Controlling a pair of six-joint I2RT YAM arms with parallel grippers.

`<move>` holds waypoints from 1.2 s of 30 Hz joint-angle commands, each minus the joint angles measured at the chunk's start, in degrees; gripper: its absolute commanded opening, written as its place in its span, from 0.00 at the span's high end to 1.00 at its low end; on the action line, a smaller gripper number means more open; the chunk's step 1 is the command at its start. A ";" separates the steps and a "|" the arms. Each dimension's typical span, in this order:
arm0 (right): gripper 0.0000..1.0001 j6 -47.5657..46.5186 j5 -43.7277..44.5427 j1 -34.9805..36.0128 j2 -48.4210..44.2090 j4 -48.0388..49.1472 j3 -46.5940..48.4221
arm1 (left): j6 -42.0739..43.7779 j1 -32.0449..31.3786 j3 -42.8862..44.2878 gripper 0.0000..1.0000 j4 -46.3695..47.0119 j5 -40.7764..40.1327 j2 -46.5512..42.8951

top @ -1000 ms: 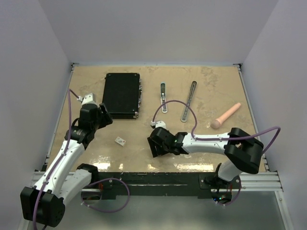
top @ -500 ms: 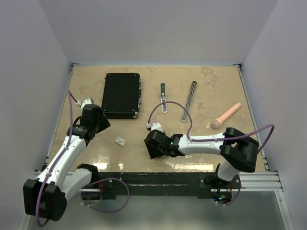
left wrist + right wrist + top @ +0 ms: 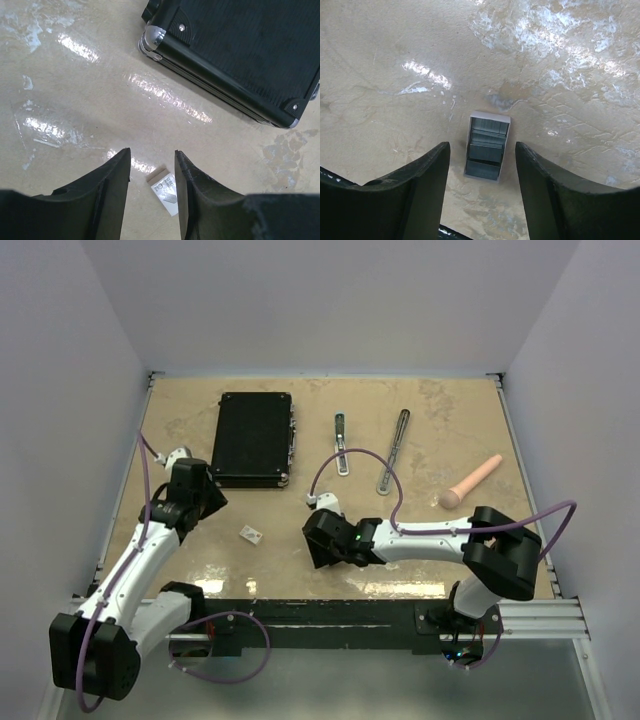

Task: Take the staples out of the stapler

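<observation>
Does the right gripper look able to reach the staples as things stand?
Probably yes: the staples lie flat on the bare table, right in line with the gap of the open right gripper, and nothing stands in the way.

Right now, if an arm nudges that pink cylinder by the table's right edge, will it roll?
Probably: the pink cylinder lies on its side, round-bodied, so a sideways push should roll it. One end looks wider, so it would likely curve, not run straight. The table is glossy, so an end-on push may just slide it.
</observation>
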 commanded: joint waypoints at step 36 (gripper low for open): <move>0.67 -4.19 3.55 2.94 9.16 5.55 7.08 | -3.51 4.57 -1.92 0.66 2.20 9.17 13.26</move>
